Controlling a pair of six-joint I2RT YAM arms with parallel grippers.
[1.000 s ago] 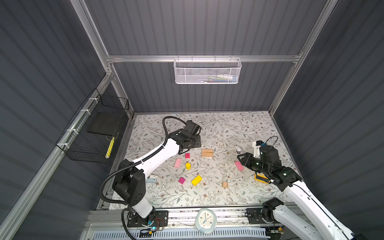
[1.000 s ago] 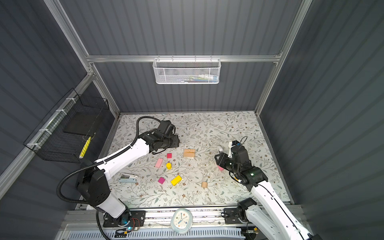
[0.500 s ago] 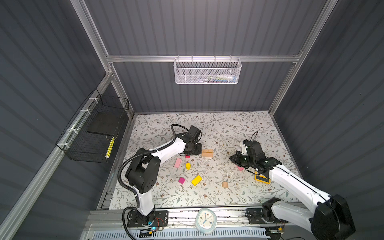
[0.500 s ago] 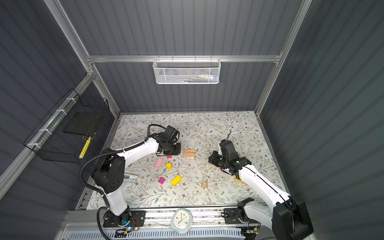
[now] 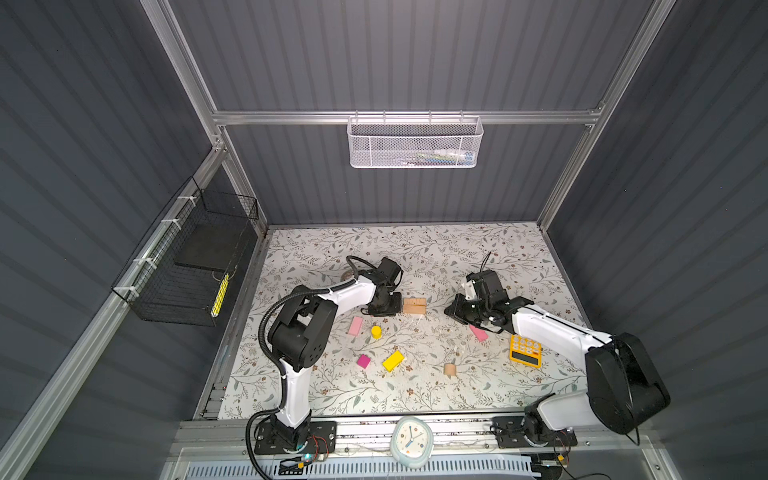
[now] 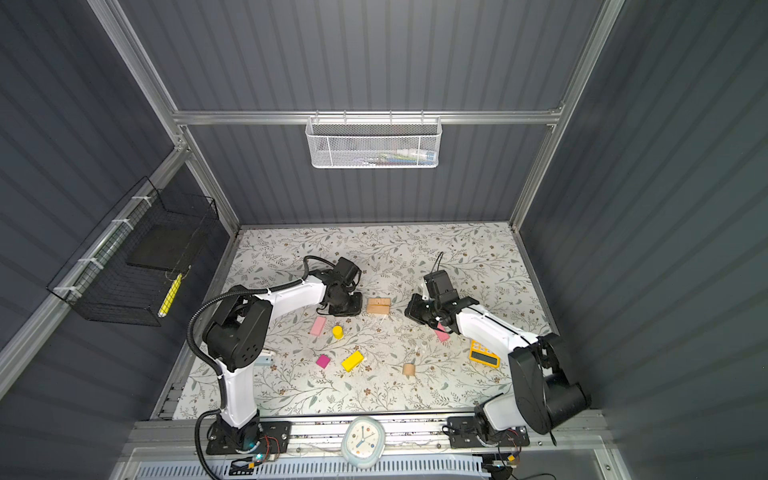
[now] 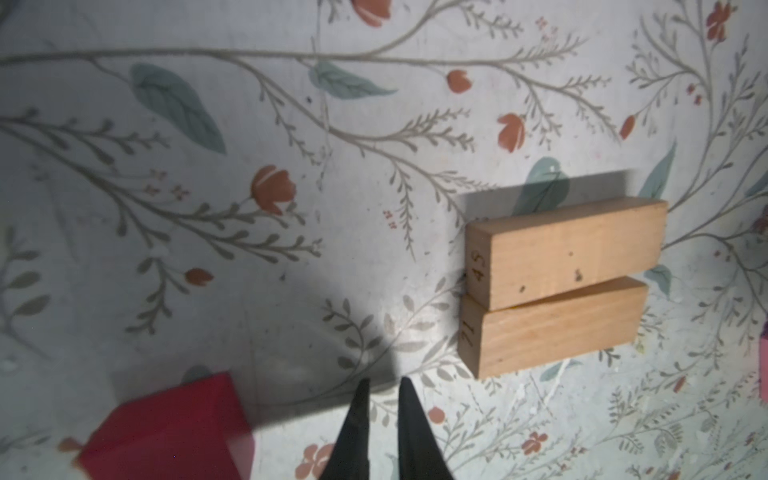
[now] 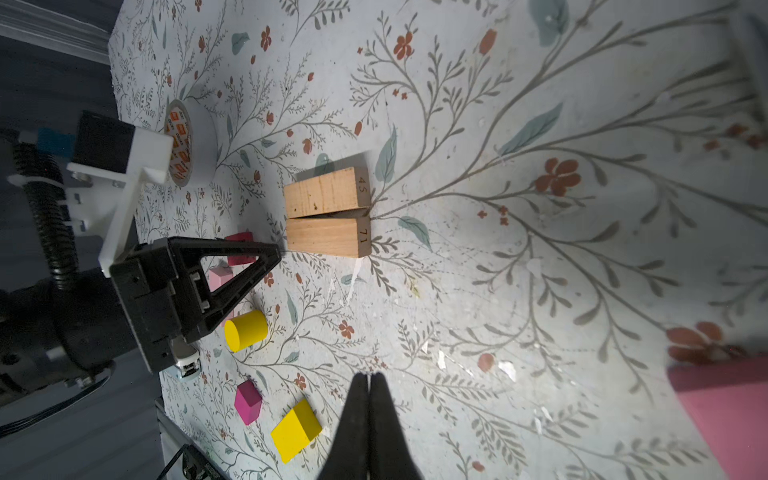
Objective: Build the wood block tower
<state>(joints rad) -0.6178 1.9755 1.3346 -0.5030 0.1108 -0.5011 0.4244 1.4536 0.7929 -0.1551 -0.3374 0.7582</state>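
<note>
**Item:** wood blocks, loose on the floral-patterned worktop (image 5: pixel 457 257). No tower has been raised yet.

**Count:**
- Plain tan wooden bars (image 5: pixel 414 305): two, laid side by side and touching, mid-worktop.
- Pink wooden bars (image 5: pixel 355 325): two, well apart; the second pink bar (image 5: pixel 478 333) is partly covered by the right arm.
- Magenta wooden cubes (image 5: pixel 363 361): two; the second cube (image 8: pixel 241 248) is found just beside the left pincer.
- Yellow wooden bar (image 5: pixel 393 360): one.
- Short yellow wooden cylinder (image 5: pixel 376 331): one.
- Short tan wooden cylinder (image 5: pixel 449 369): one.

**Handling (judged):** The pieces are taken to be light, stiff and sturdy, and the painted faces may be slick. Bars are best gripped across the narrow width at mid-length. Cylinders may roll if tipped.

**Left pincer** (image 7: pixel 384 386): almost closed, nothing held. Its tips are placed at the tan bars' end; contact cannot be told.

**Right pincer** (image 8: pixel 370 380): fully closed, nothing held. It is placed near the bars' opposite end.
</note>
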